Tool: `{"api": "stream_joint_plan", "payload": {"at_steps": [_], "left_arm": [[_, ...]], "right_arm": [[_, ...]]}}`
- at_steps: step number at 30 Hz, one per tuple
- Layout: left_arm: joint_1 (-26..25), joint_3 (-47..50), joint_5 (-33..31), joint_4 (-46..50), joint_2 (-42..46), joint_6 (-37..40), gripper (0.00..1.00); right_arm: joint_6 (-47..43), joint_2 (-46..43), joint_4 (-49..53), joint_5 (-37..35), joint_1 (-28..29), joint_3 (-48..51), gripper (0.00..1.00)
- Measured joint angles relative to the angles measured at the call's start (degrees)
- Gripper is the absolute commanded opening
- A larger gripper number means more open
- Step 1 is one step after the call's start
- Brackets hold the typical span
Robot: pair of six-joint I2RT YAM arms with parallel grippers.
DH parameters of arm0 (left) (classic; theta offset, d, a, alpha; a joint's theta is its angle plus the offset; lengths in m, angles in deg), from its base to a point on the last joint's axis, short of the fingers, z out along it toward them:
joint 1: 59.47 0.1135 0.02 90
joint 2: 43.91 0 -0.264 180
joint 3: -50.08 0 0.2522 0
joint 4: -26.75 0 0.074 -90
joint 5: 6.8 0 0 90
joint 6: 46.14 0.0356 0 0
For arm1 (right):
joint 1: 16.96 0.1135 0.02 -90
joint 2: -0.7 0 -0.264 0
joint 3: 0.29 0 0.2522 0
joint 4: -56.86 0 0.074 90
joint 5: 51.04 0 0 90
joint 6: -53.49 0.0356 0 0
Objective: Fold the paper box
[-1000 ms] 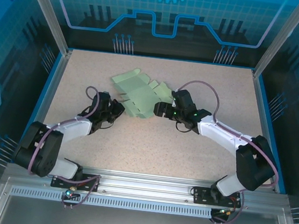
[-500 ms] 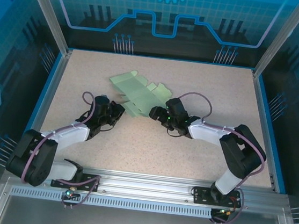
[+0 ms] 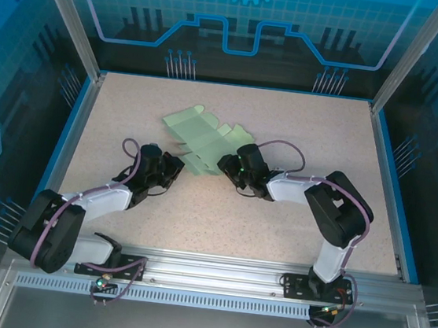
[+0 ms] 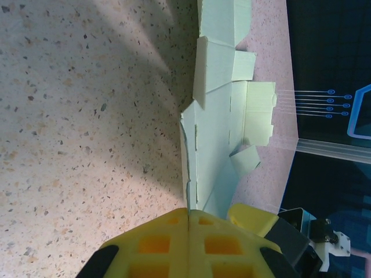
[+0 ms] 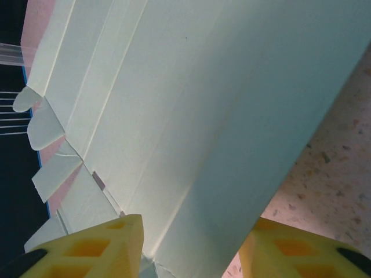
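mint-green paper box (image 3: 199, 140) lies flat just far of both grippers, my right gripper (image 3: 225, 163) has its jaws apart astride the near right edge, and my left gripper (image 3: 176, 165) sits shut by the near corner.

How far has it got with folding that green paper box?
Barely started. Done: nothing much; the paper box lies mostly flat on the table, flaps spread, a few creases lifted. In hand: the right gripper straddles one panel with jaws apart, and the shut left gripper sits at its edge. Left: folding the walls up and tucking flaps.
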Motion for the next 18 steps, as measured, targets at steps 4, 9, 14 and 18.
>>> {"api": "stream_joint_plan", "payload": {"at_steps": [4, 9, 14, 18], "left_arm": [[-0.5, 0.0, -0.3, -1.0, 0.0, -0.2, 0.0], [-1.6, 0.2, -0.6, -1.7, 0.0, -1.1, 0.07], [-2.4, 0.5, -0.6, -1.3, 0.1, -0.5, 0.27], [-2.4, 0.2, -1.6, 3.8, 3.3, 4.7, 0.48]], "right_arm": [[2.4, 1.1, 0.5, -2.3, 0.0, -0.8, 0.25], [2.4, 1.4, 1.8, -4.9, 0.0, -2.5, 0.1], [-1.4, 1.0, 3.1, -6.2, -0.3, -3.3, 0.04], [-8.6, -2.4, 5.3, -6.6, -1.7, -2.2, 0.0]]}}
